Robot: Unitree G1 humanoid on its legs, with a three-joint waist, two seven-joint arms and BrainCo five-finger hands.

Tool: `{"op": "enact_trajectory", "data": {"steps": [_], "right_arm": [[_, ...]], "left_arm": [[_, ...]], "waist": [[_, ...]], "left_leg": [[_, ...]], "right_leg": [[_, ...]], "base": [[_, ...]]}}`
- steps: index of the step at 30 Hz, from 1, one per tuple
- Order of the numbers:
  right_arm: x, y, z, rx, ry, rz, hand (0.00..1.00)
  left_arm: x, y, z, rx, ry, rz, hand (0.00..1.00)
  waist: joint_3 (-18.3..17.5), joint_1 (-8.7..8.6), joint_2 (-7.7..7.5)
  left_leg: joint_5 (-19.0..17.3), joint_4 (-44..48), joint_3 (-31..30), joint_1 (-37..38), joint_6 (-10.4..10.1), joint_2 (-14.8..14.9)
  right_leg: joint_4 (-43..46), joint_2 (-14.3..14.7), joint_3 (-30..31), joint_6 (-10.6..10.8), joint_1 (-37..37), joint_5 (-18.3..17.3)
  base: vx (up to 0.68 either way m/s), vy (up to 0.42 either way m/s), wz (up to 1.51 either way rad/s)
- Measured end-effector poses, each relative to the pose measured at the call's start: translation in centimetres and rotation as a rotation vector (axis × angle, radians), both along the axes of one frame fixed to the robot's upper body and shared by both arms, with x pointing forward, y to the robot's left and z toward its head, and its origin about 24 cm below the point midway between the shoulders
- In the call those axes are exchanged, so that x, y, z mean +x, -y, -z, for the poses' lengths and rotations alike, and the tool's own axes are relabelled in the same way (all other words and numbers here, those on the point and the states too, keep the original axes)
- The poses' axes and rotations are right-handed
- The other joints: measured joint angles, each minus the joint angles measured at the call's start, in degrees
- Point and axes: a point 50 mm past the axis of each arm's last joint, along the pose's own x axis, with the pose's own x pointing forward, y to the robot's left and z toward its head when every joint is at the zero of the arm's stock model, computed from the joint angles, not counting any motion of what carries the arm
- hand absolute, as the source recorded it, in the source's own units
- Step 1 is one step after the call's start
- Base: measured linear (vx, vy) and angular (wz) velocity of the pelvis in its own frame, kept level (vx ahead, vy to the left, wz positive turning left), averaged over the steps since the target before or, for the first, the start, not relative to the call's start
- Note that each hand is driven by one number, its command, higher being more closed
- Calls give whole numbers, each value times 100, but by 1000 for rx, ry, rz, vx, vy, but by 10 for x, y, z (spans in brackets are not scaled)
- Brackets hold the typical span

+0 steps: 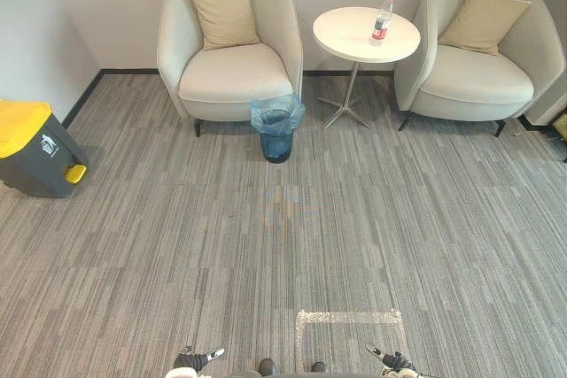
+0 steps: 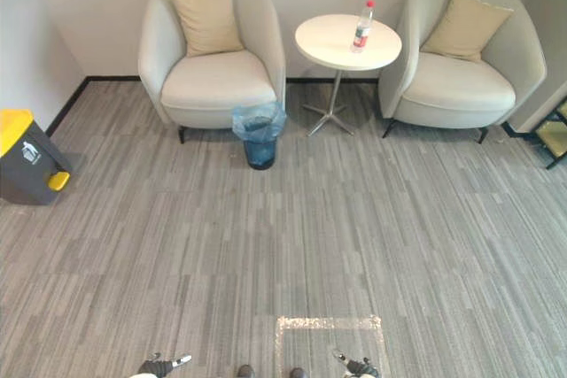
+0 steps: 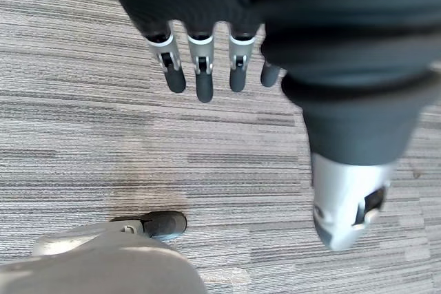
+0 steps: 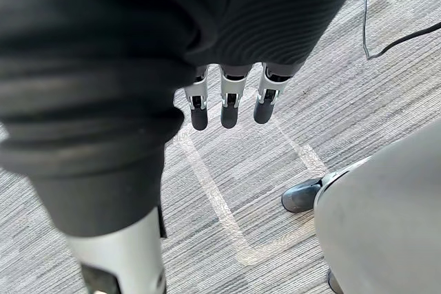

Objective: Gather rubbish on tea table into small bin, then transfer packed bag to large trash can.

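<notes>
Floor: grey striped carpet [image 1: 283, 245] runs back to a pale wall; you will find a taped square [image 1: 350, 314] marked on it close to the robot.
Seating: two cream armchairs stand against the wall, the left armchair [image 1: 232, 77] and the right armchair [image 1: 478, 77], each with a beige cushion.
Table [image 1: 350, 42]: small, round and white, standing between the two armchairs.
Rubbish: one clear bottle [image 1: 382, 19] with a red cap stands upright on the table, near its right edge.
Small bin [image 1: 276, 126]: lined with a blue bag, on the carpet just in front of the left armchair, near the table's foot.
Large trash can [image 1: 31, 148]: grey with a yellow lid, at your far left by the wall, well apart from the small bin.
Left hand [image 3: 204, 77]: hangs over bare carpet, fingers straight and relaxed, holding nothing.
Right hand [image 4: 229, 105]: hangs above the taped square, fingers straight, empty.
</notes>
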Motion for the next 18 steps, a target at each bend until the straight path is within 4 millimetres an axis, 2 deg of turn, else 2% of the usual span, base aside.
{"op": "enact_trajectory", "data": {"steps": [8,12,14,15,16,18], "right_arm": [[3,0,-1,2,14,8,0],[8,2,-3,1,45,38,0],[10,2,-4,3,59,59,0],[10,2,-4,4,61,61,0],[11,2,-5,9,74,77,0],[12,0,-6,16,84,91,0]], "left_arm": [[4,-1,-1,8,4,17,0],[9,-2,-2,10,12,19,0],[15,-3,-4,13,30,12,0],[16,-3,-5,14,38,9,0],[23,-7,-9,19,75,-10,0],[24,-6,-10,14,91,-36,0]], "waist": [[99,-40,-12],[250,-105,-9],[343,-103,-16],[358,-97,-26],[446,-84,-87],[483,-52,-101]], "left_leg": [[-26,0,95,-39,-37,32],[-197,271,258,-134,-152,88],[-688,1339,463,-531,-257,205],[-761,1592,501,-615,-291,226],[-862,2787,715,-1072,-371,335],[-925,3801,798,-1535,-351,474]], "right_leg": [[-15,31,76,-9,-62,5],[83,54,194,-49,-85,-36],[346,68,327,-130,-171,-219],[404,64,359,-168,-184,-276],[695,22,510,-212,-234,-542],[961,20,715,-287,-249,-702]], "base": [[-5,-9,-5],[18,-27,-16],[2,-55,-24],[-6,-79,-34],[-11,-69,-33],[50,-64,-48]]}}
